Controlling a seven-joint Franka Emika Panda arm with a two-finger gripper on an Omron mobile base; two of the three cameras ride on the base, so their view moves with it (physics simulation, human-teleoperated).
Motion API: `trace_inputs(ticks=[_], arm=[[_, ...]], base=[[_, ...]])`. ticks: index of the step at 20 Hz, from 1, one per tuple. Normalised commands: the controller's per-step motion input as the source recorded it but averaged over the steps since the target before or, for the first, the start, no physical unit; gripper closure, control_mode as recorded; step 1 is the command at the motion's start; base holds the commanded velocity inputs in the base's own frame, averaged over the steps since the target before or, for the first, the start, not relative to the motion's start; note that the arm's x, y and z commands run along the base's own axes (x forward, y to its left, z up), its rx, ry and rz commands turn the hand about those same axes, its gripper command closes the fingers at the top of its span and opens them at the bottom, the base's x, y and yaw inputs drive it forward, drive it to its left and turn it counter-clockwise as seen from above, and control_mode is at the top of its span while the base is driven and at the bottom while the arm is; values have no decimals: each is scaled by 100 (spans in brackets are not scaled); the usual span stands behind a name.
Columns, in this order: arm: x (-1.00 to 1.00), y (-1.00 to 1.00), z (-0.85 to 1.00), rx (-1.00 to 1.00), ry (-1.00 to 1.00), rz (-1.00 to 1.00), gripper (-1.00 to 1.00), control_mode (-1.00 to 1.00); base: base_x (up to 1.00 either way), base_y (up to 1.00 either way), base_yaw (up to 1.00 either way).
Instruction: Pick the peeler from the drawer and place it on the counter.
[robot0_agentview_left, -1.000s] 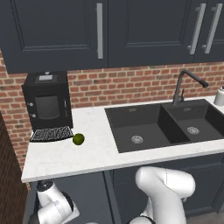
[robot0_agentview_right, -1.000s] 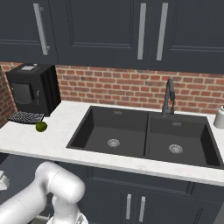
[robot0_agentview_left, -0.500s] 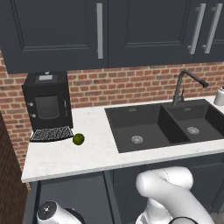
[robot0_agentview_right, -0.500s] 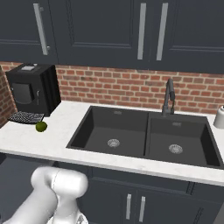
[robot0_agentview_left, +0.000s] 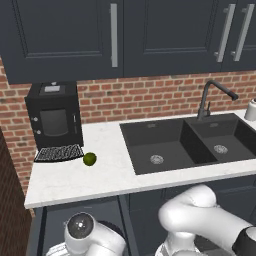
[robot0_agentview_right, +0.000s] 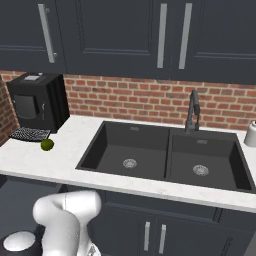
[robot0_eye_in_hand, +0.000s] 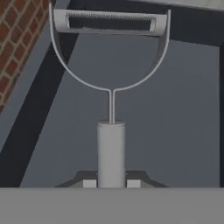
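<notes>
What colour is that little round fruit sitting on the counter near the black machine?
Green: the lime shows best in the left base view, beside the machine's grille.

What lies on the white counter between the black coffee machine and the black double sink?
In the left base view, a round green lime and the machine's dark grille tray; otherwise the white marble counter is bare.

bench (robot0_agentview_left: 75, 182): white marble slab, above the gripper
lime (robot0_agentview_left: 89, 159): on the bench, by the black grille
drawer (robot0_eye_in_hand: 175, 131): flat dark floor beneath the gripper
</notes>
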Motion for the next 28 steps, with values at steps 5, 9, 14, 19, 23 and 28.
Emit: trace_inputs(ticks=[5, 9, 14, 19, 23, 28], arm=[[38, -85, 100, 23, 11, -5, 100, -100], [36, -70, 87, 15, 24, -3, 100, -100], [12, -74, 53, 0, 5, -4, 100, -100], [20, -50, 56, -7, -2, -8, 100, -100], [50, -19, 53, -13, 0, -12, 100, -100], [81, -8, 45, -2, -1, -11, 100, -100]], base=[[0, 0, 0], [0, 0, 0], [0, 0, 0], [0, 0, 0], [0, 0, 0], [0, 0, 0]])
